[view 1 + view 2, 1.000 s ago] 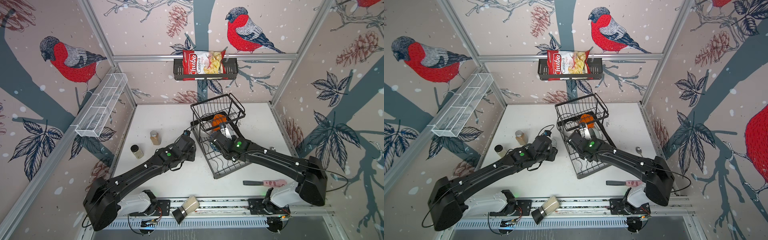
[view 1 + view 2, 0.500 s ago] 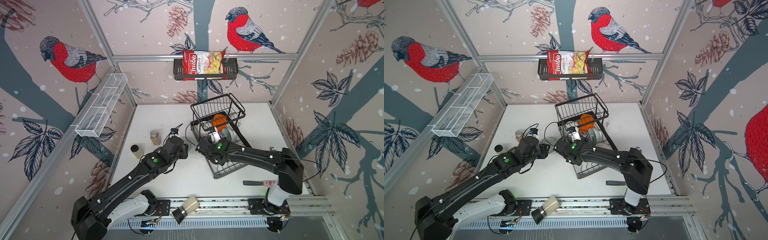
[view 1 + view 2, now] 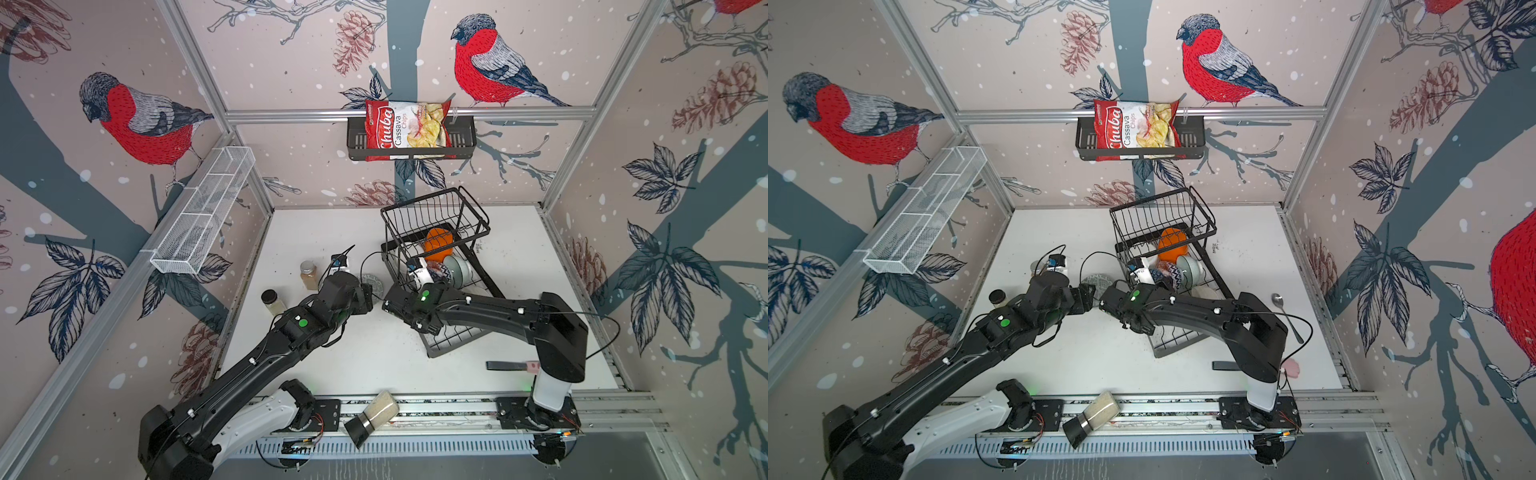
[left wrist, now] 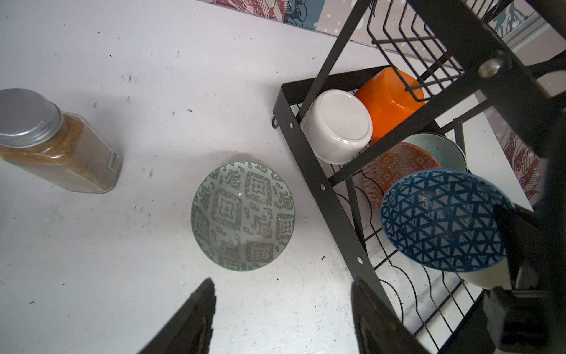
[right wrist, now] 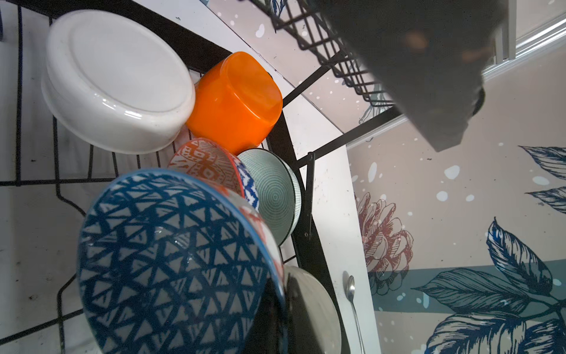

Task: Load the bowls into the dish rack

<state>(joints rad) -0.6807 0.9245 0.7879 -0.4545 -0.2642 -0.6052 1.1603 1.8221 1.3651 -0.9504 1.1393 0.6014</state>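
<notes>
Green bowl [image 4: 243, 216] sits on the surface [image 4: 122, 275] beside the dish rack [image 4: 321, 187], left tool [image 4: 283, 288] spread wide near it; right tool [image 5: 283, 315] pinches a blue bowl [image 5: 171, 260].

The left arm [image 3: 249, 365] and right arm [image 3: 490, 309] are presenting black housings, white base links and green indicator dots. Black cables are looping near frame centre. The left gripper [image 4: 281, 318] is showing black tapered fingers [image 4: 190, 321].

You have seven bowls [image 3: 438, 245]: one green bowl [image 4: 243, 216] just ahead of your left hand [image 4: 281, 282], one blue bowl [image 5: 171, 263] gripped in your right hand [image 5: 283, 306], and around that hand two white bowls [image 5: 116, 79], one orange bowl [image 5: 235, 101], one teal bowl [image 5: 272, 196] and one orange-red bowl [image 5: 205, 162]. Also three spice jars [image 3: 309, 275], one spoon [image 5: 350, 288] and one dish rack [image 4: 321, 184].
</notes>
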